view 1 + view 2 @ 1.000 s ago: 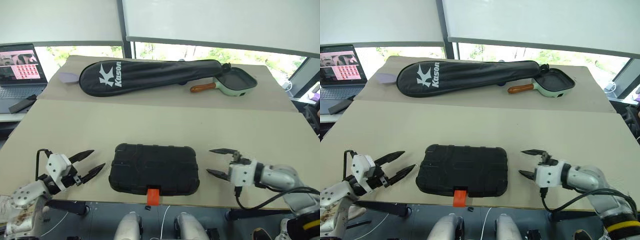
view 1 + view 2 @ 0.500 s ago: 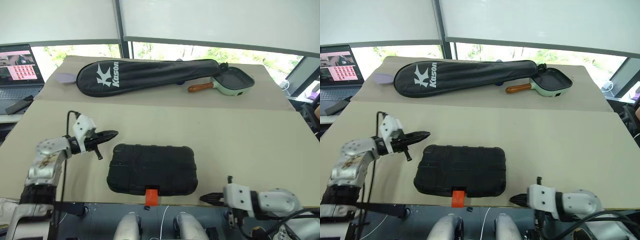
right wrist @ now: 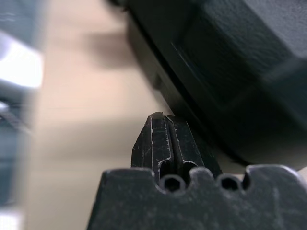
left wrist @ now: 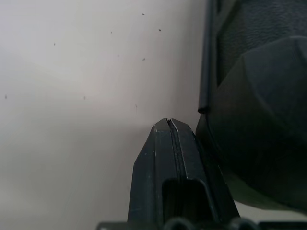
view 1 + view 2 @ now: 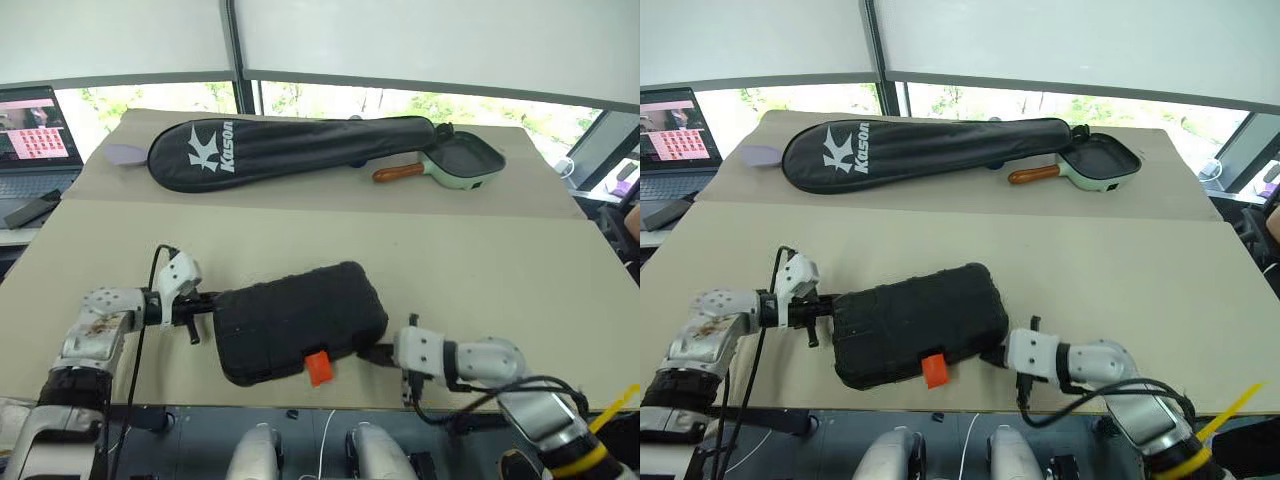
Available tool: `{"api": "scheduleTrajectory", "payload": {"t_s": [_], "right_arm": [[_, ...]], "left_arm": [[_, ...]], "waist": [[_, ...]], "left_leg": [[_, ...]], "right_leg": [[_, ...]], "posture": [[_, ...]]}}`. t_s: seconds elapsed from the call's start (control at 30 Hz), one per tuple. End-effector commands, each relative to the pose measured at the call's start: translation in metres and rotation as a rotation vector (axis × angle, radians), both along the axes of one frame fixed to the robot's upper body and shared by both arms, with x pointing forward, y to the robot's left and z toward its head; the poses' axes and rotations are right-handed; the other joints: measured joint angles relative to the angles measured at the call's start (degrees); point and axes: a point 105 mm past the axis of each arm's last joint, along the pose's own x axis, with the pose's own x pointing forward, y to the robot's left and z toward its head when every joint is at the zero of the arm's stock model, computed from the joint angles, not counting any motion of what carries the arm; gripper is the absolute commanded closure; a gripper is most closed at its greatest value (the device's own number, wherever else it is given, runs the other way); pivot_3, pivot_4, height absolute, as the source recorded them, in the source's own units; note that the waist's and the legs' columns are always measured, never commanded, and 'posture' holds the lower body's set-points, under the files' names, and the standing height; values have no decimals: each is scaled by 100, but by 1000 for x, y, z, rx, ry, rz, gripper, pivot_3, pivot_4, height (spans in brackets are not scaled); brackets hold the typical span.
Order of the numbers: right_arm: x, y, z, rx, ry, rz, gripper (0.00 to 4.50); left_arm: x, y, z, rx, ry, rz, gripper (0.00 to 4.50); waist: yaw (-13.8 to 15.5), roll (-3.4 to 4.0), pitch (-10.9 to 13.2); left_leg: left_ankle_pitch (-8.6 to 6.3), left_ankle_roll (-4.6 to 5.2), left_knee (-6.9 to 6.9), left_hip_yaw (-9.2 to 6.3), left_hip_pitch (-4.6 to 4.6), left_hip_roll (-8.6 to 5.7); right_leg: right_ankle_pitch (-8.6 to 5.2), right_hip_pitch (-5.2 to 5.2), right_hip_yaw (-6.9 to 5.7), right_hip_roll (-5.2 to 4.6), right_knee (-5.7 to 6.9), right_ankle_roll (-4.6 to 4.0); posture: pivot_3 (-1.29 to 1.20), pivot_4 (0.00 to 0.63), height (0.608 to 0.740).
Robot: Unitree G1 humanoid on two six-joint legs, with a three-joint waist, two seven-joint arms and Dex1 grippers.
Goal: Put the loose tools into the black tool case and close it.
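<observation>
Black tool case (image 5: 298, 319) lies closed near the counter's (image 5: 480, 270) front edge, skewed, orange latch (image 5: 318, 366) facing me. My left jaws (image 5: 208, 298) are pressed together, tips against the case's left end. My right jaws (image 5: 376, 353) are likewise fully closed, empty, at its front right corner. Racket bag (image 5: 290, 148) and green pan (image 5: 462, 163) sit far back.

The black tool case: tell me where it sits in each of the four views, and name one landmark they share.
Left eye view: black tool case, low centre, skewed on the table.
Right eye view: low, left of centre.
Left wrist view: fills the right side.
Right wrist view: upper right.
Shared landmark: the beige table beneath it; the orange latch shows in both eye views.
</observation>
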Motion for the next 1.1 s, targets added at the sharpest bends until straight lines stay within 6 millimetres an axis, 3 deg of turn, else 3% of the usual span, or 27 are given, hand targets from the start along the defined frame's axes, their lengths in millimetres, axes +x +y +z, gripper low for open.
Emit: {"api": "scheduleTrajectory", "payload": {"t_s": [0.03, 0.23, 0.37, 0.47, 0.57, 0.7, 0.83, 0.93, 1.1], "right_arm": [[24, 1, 15, 22, -107, -26, 4447], [57, -15, 32, 54, -175, -84, 4447], [70, -41, 46, 64, -185, -149, 4447], [62, -56, 50, 75, -140, -161, 4447], [47, -56, 54, 128, -48, -145, 4447], [15, -42, 56, 177, 114, -74, 4447], [-10, -22, 51, 187, 200, -8, 4447], [-14, -13, 42, 193, 208, -6, 4447], [-9, 2, 47, 236, 185, 0, 4447]], "left_arm": [[-6, 4, 5, -25, -20, 47, 4470], [-20, 4, 13, -140, -45, 149, 4470], [-20, 12, 41, -388, -98, 299, 4470], [-32, 18, 55, -490, -75, 326, 4470], [-36, 23, 65, -491, -62, 313, 4470], [-34, -8, 81, -439, -43, 147, 4470], [-27, -55, 77, -303, -14, -37, 4470], [-17, -72, 61, -146, 21, -72, 4470], [-17, -90, 48, -77, 27, -136, 4470]], "waist": [[12, 0, 0], [2, 5, 3], [43, 5, 5], [42, 5, 6], [25, 5, 6], [49, 9, 8], [88, 9, 8], [82, 8, 7], [-1, 11, 7]], "left_leg": [[0, 0, 0, 0, 0, 0], [0, 0, 0, -4, -2, 0], [0, 0, 0, -9, -8, 1], [0, 0, 0, -29, -9, 0], [-1, 0, -3, -36, -6, 0], [0, 0, -4, -39, -6, -1], [1, 0, 0, -41, -4, -11], [1, -1, 1, -37, -4, -15], [1, 0, 1, -31, -13, -11]], "right_leg": [[0, -1, 0, 0, 0, 0], [1, -5, 1, -5, 2, 0], [1, -6, -3, -9, 1, 1], [3, -4, -6, -19, 2, 5], [2, -2, -5, -19, 0, 6], [2, -1, -7, -13, 1, 5], [3, 10, -9, -20, -4, 10], [3, 10, -7, -13, -6, 10], [2, -5, 2, 1, -4, 8]], "posture": [[0, 150, 740], [0, 150, 740], [0, 150, 740], [0, 150, 740], [0, 150, 740], [0, 150, 740], [0, 150, 740], [0, 150, 740], [0, 150, 740]]}}
